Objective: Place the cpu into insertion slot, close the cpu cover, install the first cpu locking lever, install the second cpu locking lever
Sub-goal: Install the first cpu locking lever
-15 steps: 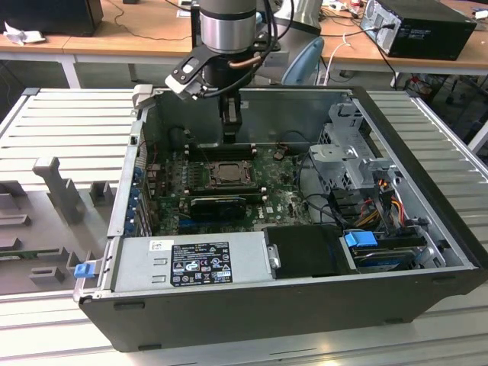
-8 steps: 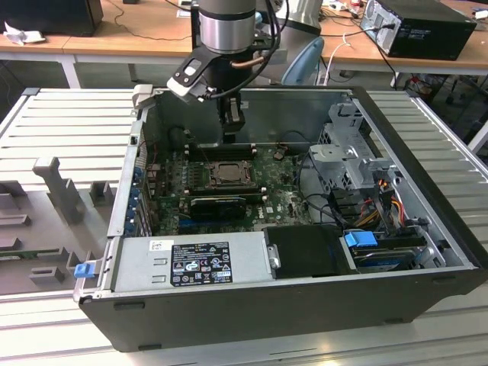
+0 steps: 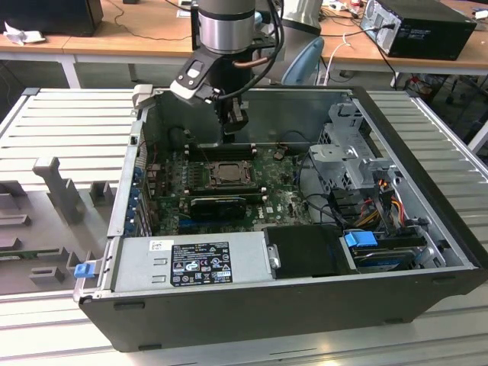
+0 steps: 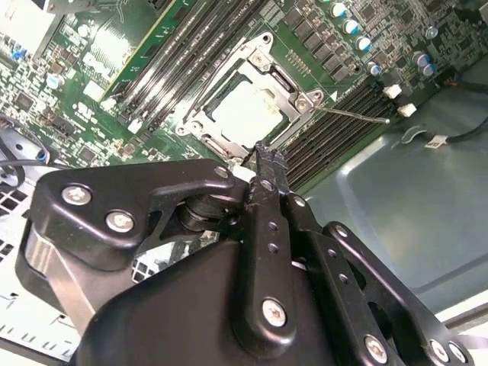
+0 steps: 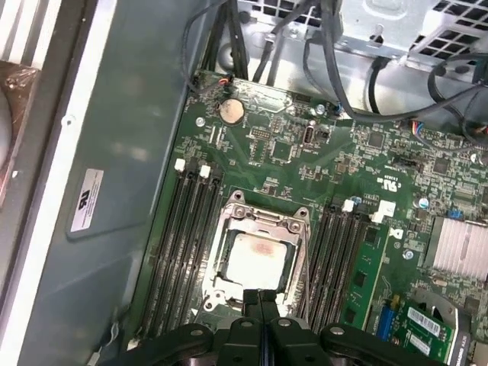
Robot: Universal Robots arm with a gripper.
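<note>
Metal cover (image 5: 263, 223) frames the cpu (image 3: 228, 174) at the exterior view's centre; the gripper (image 5: 259, 294), fingers together beside it, could slip and scratch the board (image 5: 305, 156).

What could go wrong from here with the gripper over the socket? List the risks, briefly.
1. The shut gripper hangs close over the edge of the cpu cover. If it came down off target, it could press on the cpu face exposed in the window.
2. A thin locking lever stands free beside the memory slots. Fingertips pushing it might slip off and strike those slots.
</note>
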